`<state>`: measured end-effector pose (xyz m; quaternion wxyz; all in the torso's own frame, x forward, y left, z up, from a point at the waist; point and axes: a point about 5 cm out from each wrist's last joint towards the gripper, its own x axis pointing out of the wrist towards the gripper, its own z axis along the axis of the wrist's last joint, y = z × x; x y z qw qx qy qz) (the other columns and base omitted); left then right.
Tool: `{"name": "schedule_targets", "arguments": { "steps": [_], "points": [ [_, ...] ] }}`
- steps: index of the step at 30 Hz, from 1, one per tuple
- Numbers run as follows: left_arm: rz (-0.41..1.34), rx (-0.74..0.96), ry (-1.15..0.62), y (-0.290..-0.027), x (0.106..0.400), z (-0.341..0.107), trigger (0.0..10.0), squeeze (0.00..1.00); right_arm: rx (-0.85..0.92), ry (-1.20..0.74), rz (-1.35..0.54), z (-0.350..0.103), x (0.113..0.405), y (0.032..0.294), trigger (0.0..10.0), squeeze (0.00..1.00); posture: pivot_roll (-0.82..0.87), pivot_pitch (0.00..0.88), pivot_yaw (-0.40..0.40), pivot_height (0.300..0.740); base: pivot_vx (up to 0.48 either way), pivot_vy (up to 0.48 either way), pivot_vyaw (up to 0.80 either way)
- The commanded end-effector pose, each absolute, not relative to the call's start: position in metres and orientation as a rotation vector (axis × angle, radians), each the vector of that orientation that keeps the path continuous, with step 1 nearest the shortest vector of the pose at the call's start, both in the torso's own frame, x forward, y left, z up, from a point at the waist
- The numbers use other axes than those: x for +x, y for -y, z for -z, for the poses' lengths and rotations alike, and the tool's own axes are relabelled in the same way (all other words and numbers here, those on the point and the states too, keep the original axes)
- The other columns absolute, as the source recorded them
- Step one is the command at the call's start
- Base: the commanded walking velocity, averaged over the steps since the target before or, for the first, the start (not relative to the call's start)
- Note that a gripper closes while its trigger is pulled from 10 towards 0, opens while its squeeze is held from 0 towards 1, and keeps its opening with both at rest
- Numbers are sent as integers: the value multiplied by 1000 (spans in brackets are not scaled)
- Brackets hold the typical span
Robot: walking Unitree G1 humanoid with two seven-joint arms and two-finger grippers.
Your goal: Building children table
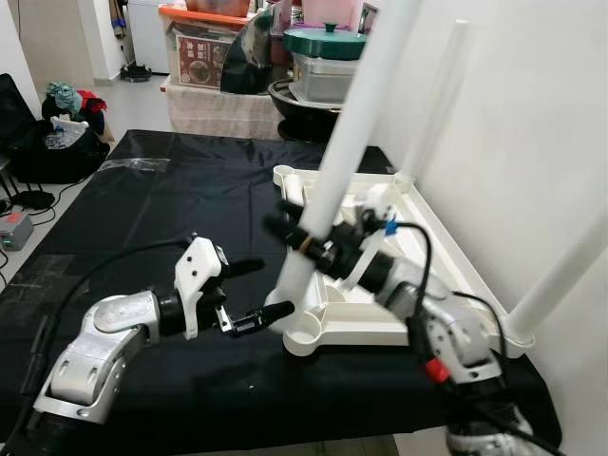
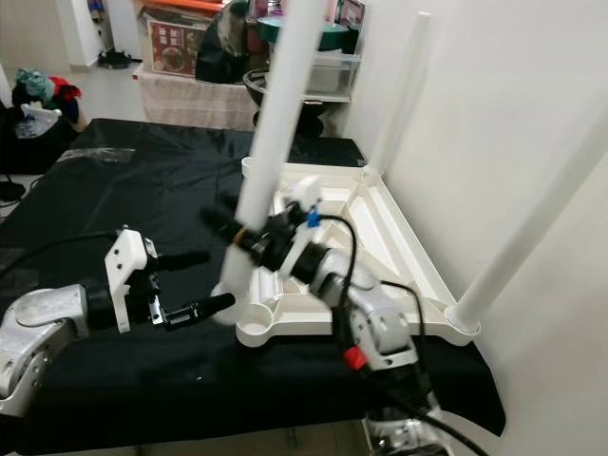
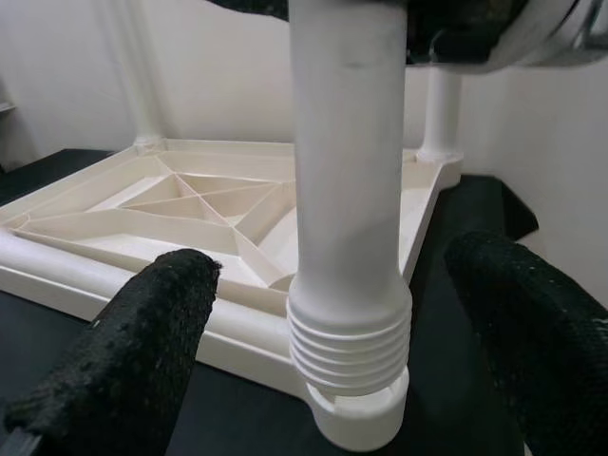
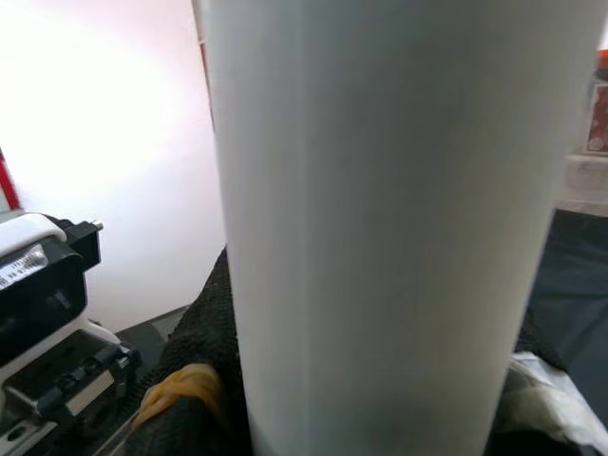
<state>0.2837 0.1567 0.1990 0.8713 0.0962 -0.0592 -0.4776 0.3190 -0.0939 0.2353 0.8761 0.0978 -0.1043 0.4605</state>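
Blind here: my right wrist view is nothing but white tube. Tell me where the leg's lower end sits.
Observer: The leg has its threaded end just over the socket at a near corner of the upturned tabletop; several thread rings show above the rim.
Operator: Report the left hand.
Observer: The left hand is open, one finger either side of the leg's base, not touching it.
Operator: Count the other legs.
Observer: Two more legs stand in the corners by the wall.
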Motion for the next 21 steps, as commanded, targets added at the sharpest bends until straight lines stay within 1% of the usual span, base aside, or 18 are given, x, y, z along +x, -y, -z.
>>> {"name": "schedule_targets", "arguments": {
  "steps": [1,3,5,6,7,9,10,11,12,13,14,15,17,18,19,20,21],
  "points": [
    [1013,162,145,-154,280,-203,10000,1000,154,231,-872,-239,329,109,0,0,135,0,-115,740,0,0,0],
    [1036,111,140,-154,272,-204,10000,1000,71,208,-722,-237,343,142,0,0,135,0,-120,740,0,0,0],
    [1036,111,140,-154,272,-204,10000,1000,71,208,-722,-237,343,142,0,0,135,0,-120,740,0,0,0],
    [1043,103,132,-155,268,-202,10000,1000,40,200,-668,-237,346,157,0,0,135,0,-120,740,0,0,0],
    [1004,104,125,-159,269,-200,10000,1000,24,198,-631,-237,348,169,0,0,133,0,-120,740,0,0,0],
    [1004,104,125,-159,269,-200,10000,1000,24,198,-631,-237,348,169,0,0,133,0,-120,740,0,0,0],
    [934,113,129,-165,273,-197,10000,1000,13,199,-612,-237,348,177,0,0,133,0,-120,740,0,0,0],
    [934,113,129,-165,273,-197,10000,1000,13,199,-612,-237,348,177,0,0,133,0,-120,740,0,0,0],
    [756,141,125,-179,287,-193,10000,1000,27,210,-613,-237,346,181,0,0,131,0,-117,740,0,0,0],
    [504,161,64,-205,304,-183,10000,576,46,221,-648,-233,340,178,0,0,127,0,-113,740,0,0,0],
    [504,161,64,-205,304,-183,10000,576,46,221,-648,-233,340,178,0,0,127,0,-113,740,0,0,0],
    [339,174,19,-224,313,-176,10000,71,61,229,-675,-230,335,175,0,0,127,0,-113,740,0,0,0],
    [339,174,19,-224,313,-176,10000,71,61,229,-675,-230,335,175,0,0,127,0,-113,740,0,0,0],
    [211,189,-36,-240,315,-167,10000,0,88,240,-707,-225,330,167,0,0,127,0,-113,740,0,0,0],
    [211,189,-36,-240,315,-167,10000,0,88,240,-707,-225,330,167,0,0,127,0,-113,740,0,0,0],
    [160,198,-71,-246,314,-161,10000,0,115,250,-735,-219,326,157,0,0,134,0,-112,740,0,0,0],
    [160,198,-71,-246,314,-161,10000,0,115,250,-735,-219,326,157,0,0,134,0,-112,740,0,0,0]
  ]
}}
